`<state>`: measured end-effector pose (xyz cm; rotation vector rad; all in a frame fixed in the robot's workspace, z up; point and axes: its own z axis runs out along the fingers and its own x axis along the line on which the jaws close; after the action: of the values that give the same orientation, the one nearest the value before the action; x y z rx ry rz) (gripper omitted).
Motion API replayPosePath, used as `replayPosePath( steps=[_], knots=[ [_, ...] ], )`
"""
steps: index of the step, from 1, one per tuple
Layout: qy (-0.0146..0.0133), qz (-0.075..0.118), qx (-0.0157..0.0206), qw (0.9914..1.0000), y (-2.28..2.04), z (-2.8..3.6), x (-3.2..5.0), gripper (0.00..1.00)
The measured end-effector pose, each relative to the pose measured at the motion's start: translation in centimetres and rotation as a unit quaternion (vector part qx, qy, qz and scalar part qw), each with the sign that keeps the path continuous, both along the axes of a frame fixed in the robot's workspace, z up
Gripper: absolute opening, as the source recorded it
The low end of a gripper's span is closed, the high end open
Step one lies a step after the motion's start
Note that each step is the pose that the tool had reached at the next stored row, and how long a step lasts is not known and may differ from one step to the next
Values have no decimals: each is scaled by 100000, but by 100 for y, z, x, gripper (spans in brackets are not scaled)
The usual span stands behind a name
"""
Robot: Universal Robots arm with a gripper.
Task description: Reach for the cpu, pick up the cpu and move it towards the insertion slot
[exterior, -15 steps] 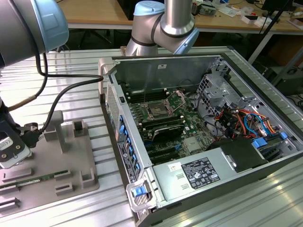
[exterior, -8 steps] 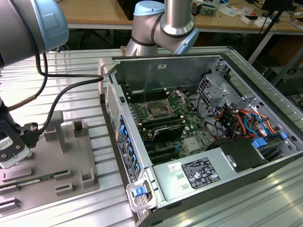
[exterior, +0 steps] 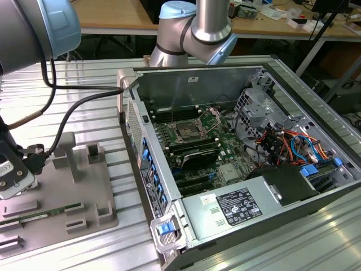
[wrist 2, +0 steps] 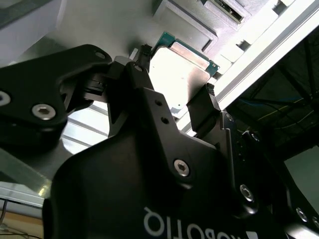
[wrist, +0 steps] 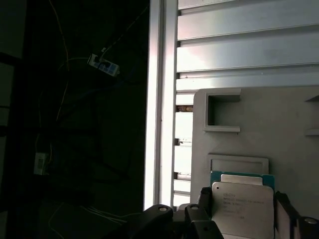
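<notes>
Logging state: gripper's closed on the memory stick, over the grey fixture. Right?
No. The gripper is closed on the cpu, the square silvery chip, over the grey fixture; both wrist views show it. The memory stick lies on the fixture in the exterior view.

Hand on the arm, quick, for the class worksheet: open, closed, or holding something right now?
Hand: closed on the cpu, gripping it by two opposite edges, as seen in both wrist views.
</notes>
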<state>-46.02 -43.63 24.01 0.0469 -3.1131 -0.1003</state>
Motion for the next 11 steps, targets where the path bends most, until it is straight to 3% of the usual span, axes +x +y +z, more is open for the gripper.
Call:
replayPosePath(
  steps=[11],
  knots=[
    [-6,1,6,100000,0,72,0,55]
  ],
)
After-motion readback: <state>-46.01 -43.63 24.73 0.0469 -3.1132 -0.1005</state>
